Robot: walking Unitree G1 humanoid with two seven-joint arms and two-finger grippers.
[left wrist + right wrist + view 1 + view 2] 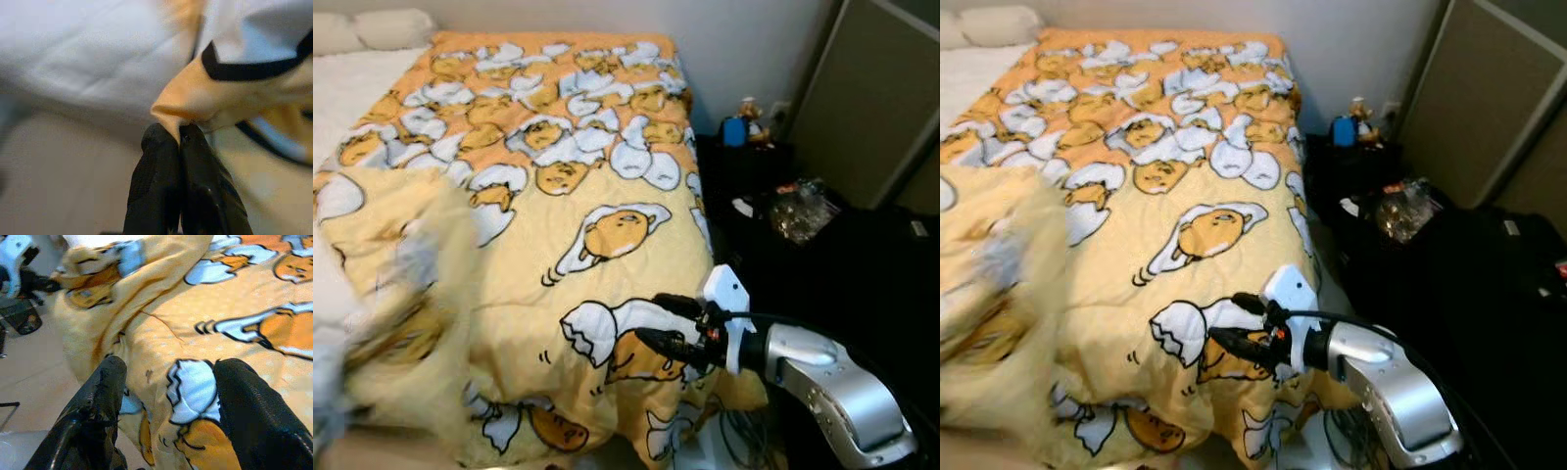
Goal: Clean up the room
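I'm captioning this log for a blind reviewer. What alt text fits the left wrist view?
The left hand has its two black fingers shut on a folded edge of the yellow cartoon-print blanket. The surroundings behind are pale and blurred.

Soft cloth, matt rubber, brushed metal

We see a quilted yellow egg-print cloth blanket (558,196), matt black fingers (244,401), and a satin silver metal right arm (842,387).

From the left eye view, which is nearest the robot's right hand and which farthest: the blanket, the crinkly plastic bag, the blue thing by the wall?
1. Blanket, directly under the right hand.
2. Plastic bag, on the dark surface to the right.
3. Blue thing, farther back by the wall.
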